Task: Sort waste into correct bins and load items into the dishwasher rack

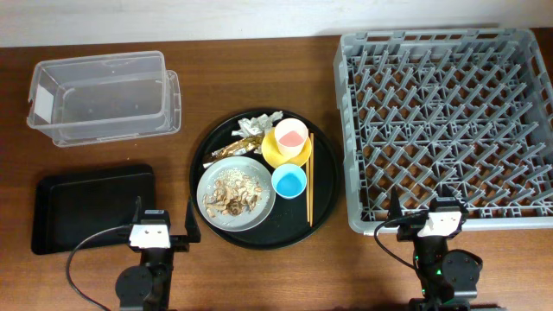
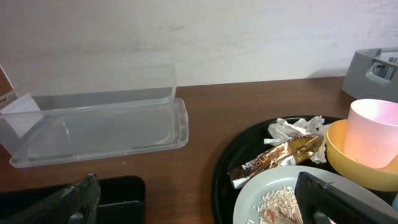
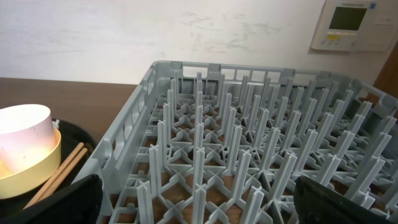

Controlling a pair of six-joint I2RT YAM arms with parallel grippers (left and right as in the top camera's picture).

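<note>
A round black tray (image 1: 203,177) holds a grey plate (image 1: 263,210) with brown food bits (image 1: 233,195), a yellow bowl (image 1: 281,155) with a pink cup (image 1: 291,134) in it, a light-blue cup (image 1: 289,181), chopsticks (image 1: 310,180) and wrapper scraps (image 1: 252,131). The clear tub (image 1: 104,95) is at the back left, the shallow black tray (image 1: 91,207) at the front left. The grey rack (image 1: 445,125) is at the right. My left gripper (image 2: 199,202) is open and empty by the plate (image 2: 273,193). My right gripper (image 3: 199,199) is open and empty at the rack's front edge (image 3: 205,155).
A white wall runs behind the table. Bare brown wood lies between the tub and the round tray. The wrapper (image 2: 280,158), bowl (image 2: 339,155) and pink cup (image 2: 373,134) show in the left wrist view; cup (image 3: 22,134) and chopsticks (image 3: 59,171) in the right.
</note>
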